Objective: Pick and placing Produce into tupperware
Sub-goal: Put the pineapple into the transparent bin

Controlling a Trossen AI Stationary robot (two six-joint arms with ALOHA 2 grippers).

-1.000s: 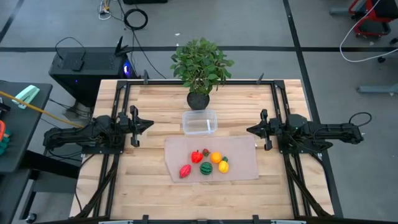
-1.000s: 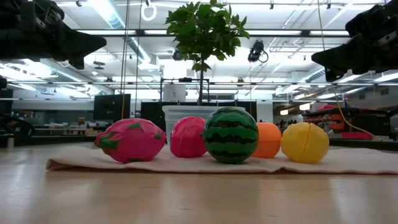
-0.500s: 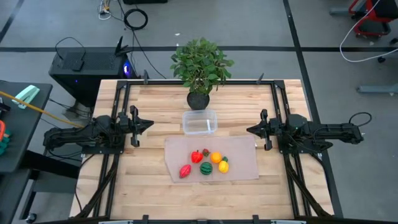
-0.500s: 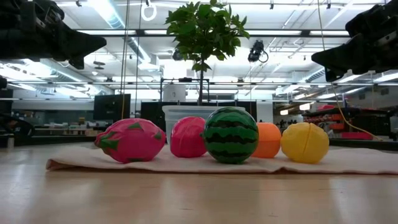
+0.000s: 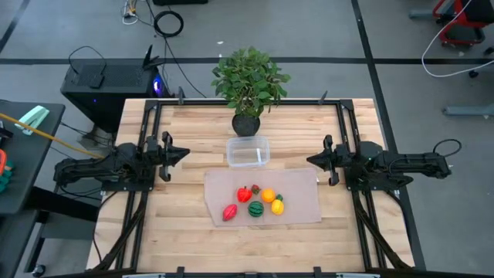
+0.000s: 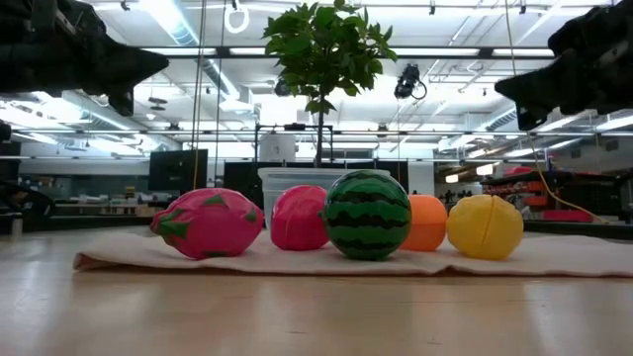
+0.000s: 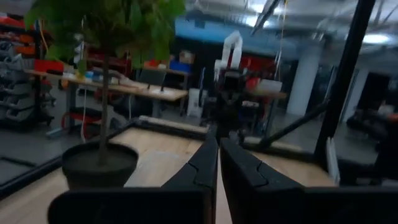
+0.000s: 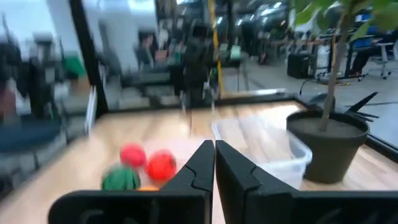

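Note:
The produce lies on a flat pinkish-beige mat [image 5: 297, 189]: a pink-red dragon fruit [image 5: 229, 212], a red piece [image 5: 244, 194], a striped watermelon [image 5: 255, 208], an orange [image 5: 268, 195] and a yellow piece [image 5: 277, 205]. In the low view they rest in a row, with the watermelon [image 6: 367, 215] in front. The clear tupperware [image 5: 247, 151] sits just beyond the mat, with nothing visible inside. My left gripper [image 5: 185, 152] hovers shut to the left of the tupperware. My right gripper [image 5: 310, 161] hovers shut to its right. Both are above the table [image 5: 177, 224].
A leafy potted plant [image 5: 248, 81] stands in a dark pot [image 5: 246, 123] right behind the tupperware, at the table's far edge. Black frame rails [image 5: 147, 116] run along the table's left, right and far sides. Bare wood lies in front of the mat.

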